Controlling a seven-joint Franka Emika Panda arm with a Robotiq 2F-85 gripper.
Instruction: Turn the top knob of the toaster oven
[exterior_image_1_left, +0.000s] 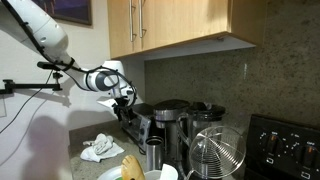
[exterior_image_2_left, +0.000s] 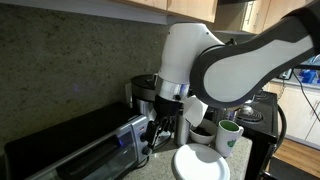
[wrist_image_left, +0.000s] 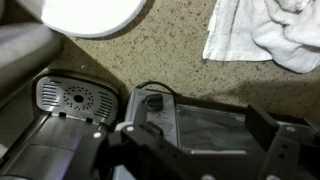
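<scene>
Closest of all, in the wrist view, the gripper (wrist_image_left: 192, 135) crowds the bottom edge, its two dark fingers (wrist_image_left: 275, 140) standing well apart with nothing held between them. Just beneath them lies the grey front of the toaster oven (wrist_image_left: 225, 125). Beside it the coffee maker (wrist_image_left: 65, 100) shows a perforated silver panel (only this view looks straight down on it). Farther up that picture, on the speckled counter (wrist_image_left: 170, 55), sit the rim of a white plate (wrist_image_left: 95, 15) and a crumpled white cloth (wrist_image_left: 265, 30).

In an exterior view the plate (exterior_image_2_left: 200, 163) is the nearest thing, with a green-and-white mug (exterior_image_2_left: 228, 135) just behind it. Here the toaster oven (exterior_image_2_left: 70, 150) runs along the counter against the stone wall (exterior_image_2_left: 60, 60), its dark glass front showing. Its control panel (exterior_image_2_left: 130, 140) is at the end nearest the coffee maker. The gripper hangs just beside that panel; the knobs are small but can be made out, and I cannot tell whether anything touches. The bulky white arm (exterior_image_2_left: 200, 55) hides much of what stands behind.

In an exterior view the kitchen utensils come first, then the cloth and the gripper (exterior_image_1_left: 122, 97) above the counter's appliances. Beyond those are a black stove (exterior_image_1_left: 285, 145) and wooden cabinets (exterior_image_1_left: 180, 25).
</scene>
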